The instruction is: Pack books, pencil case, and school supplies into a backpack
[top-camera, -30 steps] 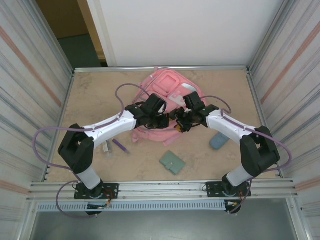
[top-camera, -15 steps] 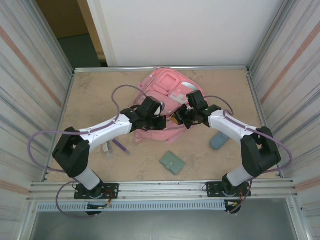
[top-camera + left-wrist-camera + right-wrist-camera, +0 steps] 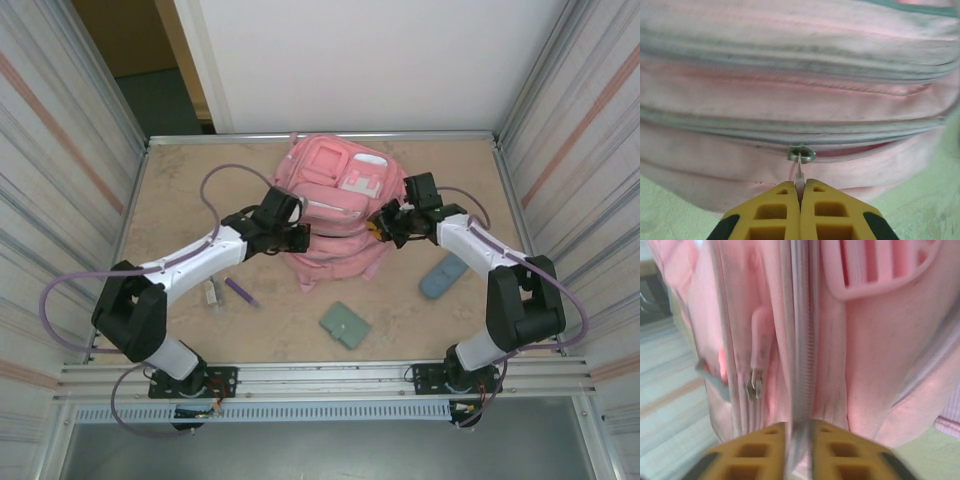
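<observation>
Roughly near-to-far backpack [image 3: 335, 250], top farthest

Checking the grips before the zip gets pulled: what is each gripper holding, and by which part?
Left gripper pinches the backpack by a zip pull tab. Right gripper has a fold of the backpack's zip seam between its fingers.

Tan table [image 3: 180, 190] — backpack [image 3: 340, 262], folder [image 3: 345, 325], pouch [image 3: 440, 277], pen [image 3: 240, 291]

backpack [image 3: 335, 215]: pink woven cloth, matt, greyed along seams | zip slider [image 3: 801, 154]: bare metal, dull shine | left fingers [image 3: 775, 212]: yellow moulded plastic, smooth, matt | table [image 3: 180, 200]: beige mottled top, matt | left arm [image 3: 200, 262]: white plastic shell, smooth, slight gloss | rail [image 3: 320, 372]: silver metal, satin
</observation>
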Robot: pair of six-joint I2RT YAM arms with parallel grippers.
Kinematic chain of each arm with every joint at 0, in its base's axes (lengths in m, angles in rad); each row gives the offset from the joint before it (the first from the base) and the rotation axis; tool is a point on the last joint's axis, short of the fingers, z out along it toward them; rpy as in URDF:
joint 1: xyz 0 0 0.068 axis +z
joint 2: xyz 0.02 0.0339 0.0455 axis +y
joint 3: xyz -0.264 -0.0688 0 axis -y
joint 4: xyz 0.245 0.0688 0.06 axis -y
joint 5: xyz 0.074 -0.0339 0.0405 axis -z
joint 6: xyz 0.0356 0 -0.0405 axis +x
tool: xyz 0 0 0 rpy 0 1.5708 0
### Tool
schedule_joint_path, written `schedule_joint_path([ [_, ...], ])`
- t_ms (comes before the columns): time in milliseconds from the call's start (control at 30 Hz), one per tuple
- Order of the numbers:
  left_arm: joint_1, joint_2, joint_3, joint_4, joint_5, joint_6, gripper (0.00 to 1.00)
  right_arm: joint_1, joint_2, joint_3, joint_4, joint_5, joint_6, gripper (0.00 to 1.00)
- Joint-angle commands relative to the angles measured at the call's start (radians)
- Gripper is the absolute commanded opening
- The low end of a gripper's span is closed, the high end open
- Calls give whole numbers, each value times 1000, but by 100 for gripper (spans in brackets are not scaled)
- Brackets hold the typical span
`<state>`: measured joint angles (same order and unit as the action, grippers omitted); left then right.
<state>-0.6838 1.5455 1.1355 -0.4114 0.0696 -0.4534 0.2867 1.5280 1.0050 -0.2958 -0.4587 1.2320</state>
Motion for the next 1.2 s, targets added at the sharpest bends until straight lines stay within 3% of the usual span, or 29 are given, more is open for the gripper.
schedule_joint_path([
  [0, -59, 14, 110, -46, -7, 41, 0, -22, 10, 11, -29, 25, -12, 42],
  [67, -71, 32, 129, -3, 52, 8, 0, -3, -11, 13, -91, 66, 14, 55],
  [133, -81, 47, 132, 54, 93, -23, 0, 26, -44, -1, -139, 125, 67, 61],
  [433, -120, 170, 169, 173, 175, -89, 0, 173, -112, -40, -123, 198, 261, 63],
  [633, -132, 209, 182, 203, 209, -118, 0, 235, -99, -53, -132, 282, 296, 60],
  [933, -147, 173, 152, 197, 201, -120, 0, 156, -22, -50, -56, 245, 249, 42],
  [1000, -147, 169, 149, 174, 201, -103, 0, 154, -27, -47, -59, 259, 234, 32],
  [1067, -145, 157, 137, 150, 170, -76, 0, 148, -41, -60, -55, 279, 228, 15],
  [1167, -131, 138, 115, 108, 102, -47, 0, 121, -59, -68, -48, 252, 213, 5],
])
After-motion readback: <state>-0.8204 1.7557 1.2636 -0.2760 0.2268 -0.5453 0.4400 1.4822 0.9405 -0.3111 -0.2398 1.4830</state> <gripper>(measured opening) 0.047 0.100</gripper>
